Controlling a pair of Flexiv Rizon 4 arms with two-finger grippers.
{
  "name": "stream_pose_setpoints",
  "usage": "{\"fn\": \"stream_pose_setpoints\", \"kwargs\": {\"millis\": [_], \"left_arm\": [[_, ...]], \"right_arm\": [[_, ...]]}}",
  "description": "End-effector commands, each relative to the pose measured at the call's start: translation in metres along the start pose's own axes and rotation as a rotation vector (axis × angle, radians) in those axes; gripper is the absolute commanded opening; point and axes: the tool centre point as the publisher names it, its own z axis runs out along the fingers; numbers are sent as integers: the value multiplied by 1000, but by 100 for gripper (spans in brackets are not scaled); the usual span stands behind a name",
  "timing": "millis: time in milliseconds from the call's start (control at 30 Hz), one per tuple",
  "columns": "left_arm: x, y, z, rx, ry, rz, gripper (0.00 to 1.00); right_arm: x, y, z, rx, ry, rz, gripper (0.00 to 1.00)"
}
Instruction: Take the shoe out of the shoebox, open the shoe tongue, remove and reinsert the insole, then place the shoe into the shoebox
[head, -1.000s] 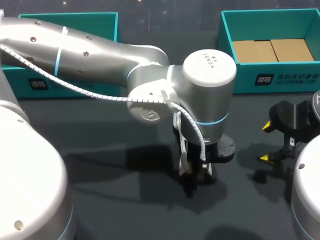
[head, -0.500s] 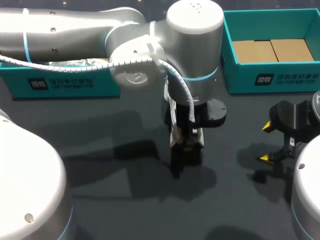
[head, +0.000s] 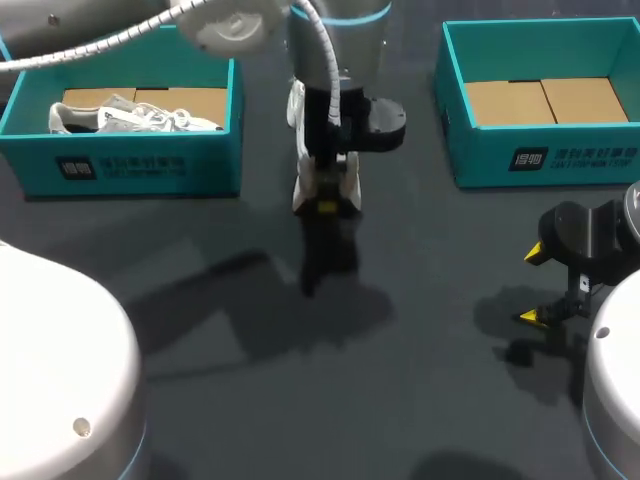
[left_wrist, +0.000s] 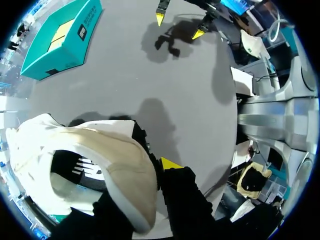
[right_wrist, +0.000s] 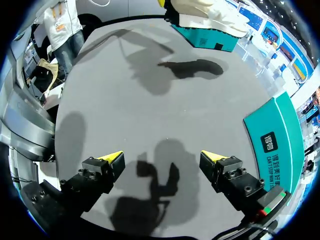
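- Claws, two. My left claw (head: 325, 207) is clamped on the heel end of the lifted shoe (left_wrist: 100, 165). It holds that shoe in the air over the far middle of the surface (head: 400, 380), between the two boxes and nearer the left one. Only one of its yellow tips shows in the left wrist view, tight against the shoe's outer wall.
- My right claw (right_wrist: 162, 157) hangs near the right edge of the surface. Its two black fingers with yellow wedge tips are spread wide, with nothing between them.
- Shoes, two. The lifted shoe is a low trainer with a cream, suede-like heel, a paler fabric body and a dark lining that carries a white mark. Its opening faces the left wrist camera.
- The second shoe (head: 130, 117) is white with laces. It lies on its side inside the left shoebox (head: 130, 165).
- Shoeboxes, two. Both are rectangular, open-topped and made of teal card with smooth walls and a printed label on the near wall.
- The left shoebox sits at the far left corner of the surface. The right shoebox (head: 560, 155) sits at the far right corner.
- Cardboard panels (head: 545, 100), four. They are flat and brown, and lie side by side in pairs on the floor of each shoebox.
- Surface, one. It is dark grey, matte and even, and the shadows of both arms fall on it.
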Motion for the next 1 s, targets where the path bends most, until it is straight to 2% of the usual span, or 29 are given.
{"fn": "stream_pose_setpoints", "kwargs": {"millis": [33, 467, 533, 667, 767, 1000], "left_arm": [[0, 1, -31, -13, -12, 5, 0], [0, 1, -31, -13, -12, 5, 0], [-7, 6, -37, -4, 20, 7, 0], [-33, 28, -54, 19, 81, 64, 0], [-53, 47, -63, 18, 100, 19, 0], [-88, 99, -80, 27, 93, -46, 0]], "right_arm": [[2, 0, -1, 2, -3, 0, 100], [2, 0, -1, 2, -3, 0, 100], [2, 0, -1, 2, -3, 0, 100], [2, 0, -1, 2, -3, 0, 100], [2, 0, -1, 2, -3, 0, 100], [2, 0, -1, 2, -3, 0, 100]]}}
